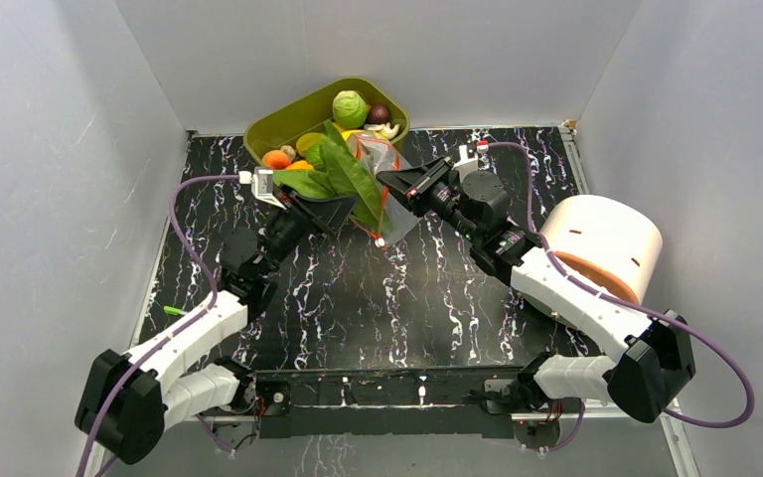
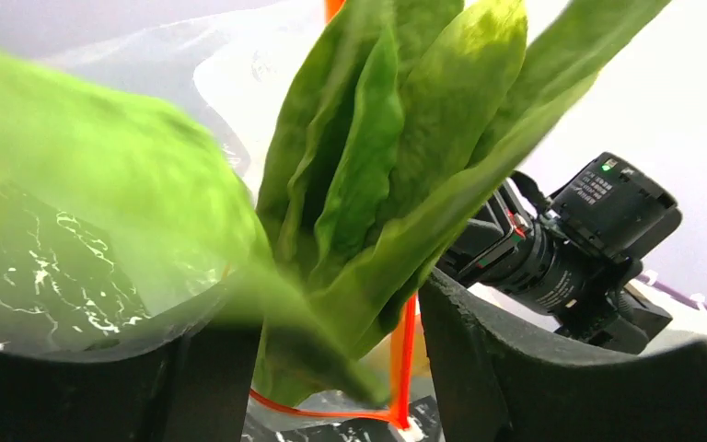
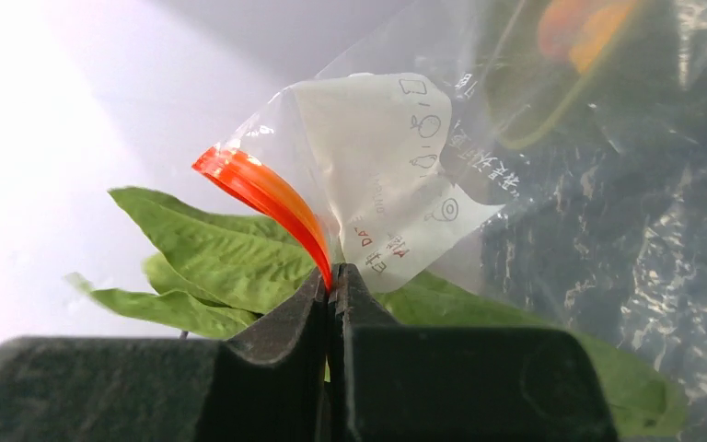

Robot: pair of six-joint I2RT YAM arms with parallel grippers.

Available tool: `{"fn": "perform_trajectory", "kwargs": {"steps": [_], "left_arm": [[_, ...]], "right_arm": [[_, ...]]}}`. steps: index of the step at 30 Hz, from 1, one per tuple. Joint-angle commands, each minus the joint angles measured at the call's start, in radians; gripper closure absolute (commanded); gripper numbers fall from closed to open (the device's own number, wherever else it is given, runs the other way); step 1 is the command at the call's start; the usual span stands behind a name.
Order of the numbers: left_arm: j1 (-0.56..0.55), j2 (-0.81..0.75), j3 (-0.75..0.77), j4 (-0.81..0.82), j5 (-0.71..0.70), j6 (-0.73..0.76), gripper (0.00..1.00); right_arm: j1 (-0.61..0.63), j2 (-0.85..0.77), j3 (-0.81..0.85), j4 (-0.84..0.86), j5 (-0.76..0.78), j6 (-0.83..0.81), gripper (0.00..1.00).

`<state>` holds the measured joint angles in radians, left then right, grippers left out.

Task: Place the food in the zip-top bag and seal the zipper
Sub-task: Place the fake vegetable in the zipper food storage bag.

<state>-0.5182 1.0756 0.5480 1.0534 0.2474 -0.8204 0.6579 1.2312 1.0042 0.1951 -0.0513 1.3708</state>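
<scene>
A long green leaf (image 1: 343,169) stands tilted in the mouth of the clear zip-top bag (image 1: 382,159), just in front of the tub. In the left wrist view the leaf (image 2: 396,138) passes between the parted fingers of my left gripper (image 2: 341,368), which is open around its lower end, and the red-orange zipper (image 2: 405,359) loops below it. My right gripper (image 3: 331,276) is shut on the bag's edge at the zipper (image 3: 262,193), holding the bag (image 3: 396,175) up with the leaf (image 3: 221,249) behind it. More food lies in the tub: a pale green cabbage (image 1: 350,105), a purple ball (image 1: 379,113) and an orange piece (image 1: 277,159).
The olive-green tub (image 1: 288,114) sits at the back of the black marbled table (image 1: 378,298), against the rear wall. A pale round container (image 1: 601,243) lies on its side at the right, close to my right arm. Grey walls enclose the table on three sides.
</scene>
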Motion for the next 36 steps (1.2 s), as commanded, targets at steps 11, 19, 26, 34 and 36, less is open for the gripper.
{"fn": "perform_trajectory", "kwargs": {"steps": [11, 19, 26, 34, 36], "left_arm": [[-0.005, -0.175, 0.134, -0.422, -0.013, 0.242, 0.59], [-0.007, -0.110, 0.219, -0.468, 0.058, 0.276, 0.77], [-0.006, -0.052, 0.276, -0.548, 0.154, 0.349, 0.67], [-0.006, -0.037, 0.355, -0.814, -0.014, 0.409, 0.74], [-0.006, -0.029, 0.375, -0.848, -0.017, 0.415, 0.75]], "right_arm": [[-0.004, -0.008, 0.045, 0.046, -0.046, -0.017, 1.00], [-0.002, 0.036, 0.096, -0.069, -0.105, -0.106, 1.00], [-0.002, 0.039, 0.089, -0.062, -0.111, -0.108, 1.00], [-0.002, 0.049, 0.120, -0.084, -0.110, -0.131, 1.00], [-0.003, 0.052, 0.120, -0.083, -0.112, -0.131, 1.00]]}}
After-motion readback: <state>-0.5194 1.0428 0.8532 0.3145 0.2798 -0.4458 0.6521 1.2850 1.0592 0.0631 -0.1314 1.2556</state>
